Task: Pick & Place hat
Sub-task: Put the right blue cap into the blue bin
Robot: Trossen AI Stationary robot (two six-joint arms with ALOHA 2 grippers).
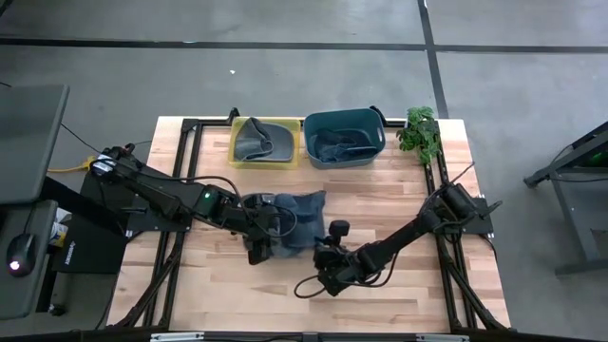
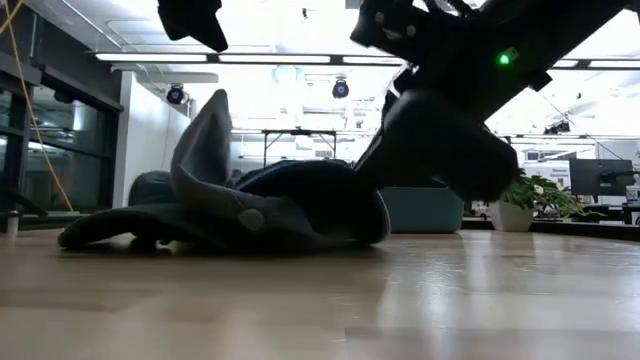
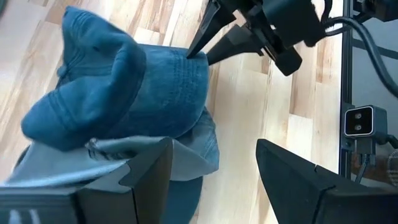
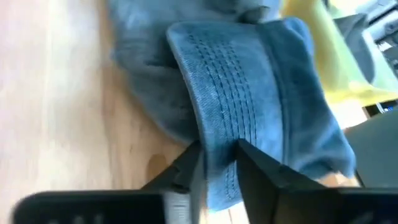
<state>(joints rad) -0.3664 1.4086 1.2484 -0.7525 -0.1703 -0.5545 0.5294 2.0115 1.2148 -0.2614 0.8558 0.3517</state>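
Right gripper is closing on the hat brim; lift slowly so it clears the spread left gripper [image 3: 214,168].

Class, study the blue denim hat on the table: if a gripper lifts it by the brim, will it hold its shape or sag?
The hat will probably sag: its crown already lies crumpled. The stitched brim looks stiffer, so it likely holds between the right gripper fingers.

front table [image 1: 228,294] bare | hat [image 1: 294,223] hemmed between both arms | bins [image 1: 266,142] line far edge
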